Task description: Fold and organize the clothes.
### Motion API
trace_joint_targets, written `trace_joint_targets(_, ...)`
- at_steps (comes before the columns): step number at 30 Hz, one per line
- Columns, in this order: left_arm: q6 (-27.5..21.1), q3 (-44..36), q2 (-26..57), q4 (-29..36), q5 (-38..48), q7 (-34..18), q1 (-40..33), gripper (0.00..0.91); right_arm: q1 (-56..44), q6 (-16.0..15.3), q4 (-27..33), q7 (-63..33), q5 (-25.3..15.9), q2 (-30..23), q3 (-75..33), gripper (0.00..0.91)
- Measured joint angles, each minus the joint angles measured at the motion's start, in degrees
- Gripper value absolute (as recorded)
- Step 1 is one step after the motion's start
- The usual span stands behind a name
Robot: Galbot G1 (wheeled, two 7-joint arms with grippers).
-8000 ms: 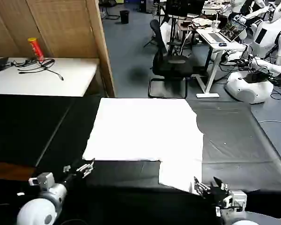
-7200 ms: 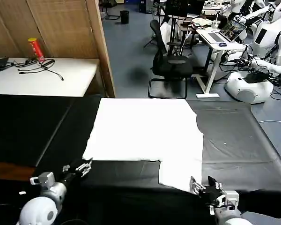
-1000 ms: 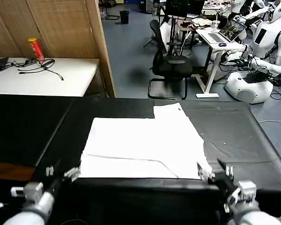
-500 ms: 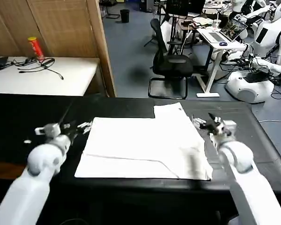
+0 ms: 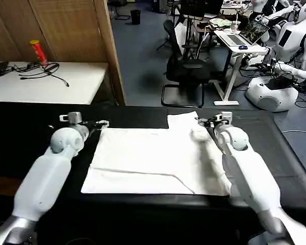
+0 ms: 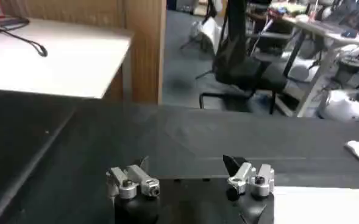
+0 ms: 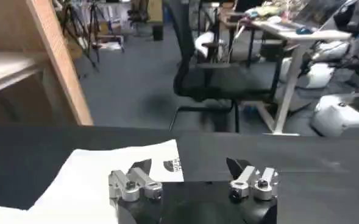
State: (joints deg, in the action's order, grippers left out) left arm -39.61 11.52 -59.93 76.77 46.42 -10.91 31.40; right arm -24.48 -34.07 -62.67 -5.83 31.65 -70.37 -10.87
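Note:
The clothes, one white T-shirt (image 5: 153, 158), lie part-folded on the black table (image 5: 260, 148), with a sleeve (image 5: 182, 120) sticking out at the far edge. My left gripper (image 5: 102, 123) hovers open at the shirt's far left corner; in the left wrist view the left gripper (image 6: 187, 164) holds nothing and the shirt's edge (image 6: 319, 207) lies beside it. My right gripper (image 5: 200, 122) stands open beside the sleeve. In the right wrist view the right gripper (image 7: 189, 165) is empty, above the shirt's white cloth (image 7: 100, 173), which carries a small dark logo (image 7: 172, 164).
A white side table (image 5: 66, 81) with cables and a red can (image 5: 39, 52) stands at the back left, next to a wooden partition (image 5: 71, 25). A black office chair (image 5: 186, 71) stands beyond the table's far edge. Bare black tabletop lies on both sides of the shirt.
The shirt's near part has been folded over since the earliest frames. In the last half second both arms reached farther away, to the shirt's far corners. The shirt itself has not shifted.

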Motion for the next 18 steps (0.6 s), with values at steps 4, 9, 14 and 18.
trace_joint_targets(4,-0.93,-0.49,-0.58,-2.79,-0.76,1.02,-0.26,0.878,1.74,-1.45,3.24,-0.16,-0.44,-1.05,0.84,0.878)
trace_joint_targets(9,-0.72,-0.6,-0.68,-4.49,-1.74,2.59,0.15,0.878,2.36,-1.57,5.17,0.11,-1.01,-1.69,1.61,0.878)
trace_joint_targets(14,0.09,-0.77,-1.54,-6.4,-3.01,3.88,-0.38,0.741,2.47,-1.51,5.78,0.21,-1.31,-2.11,1.85,0.878)
trace_joint_targets(18,0.98,-0.92,-2.25,-7.82,-4.16,4.57,-0.71,0.536,2.42,-1.51,5.84,0.48,-1.59,-2.33,1.84,0.683)
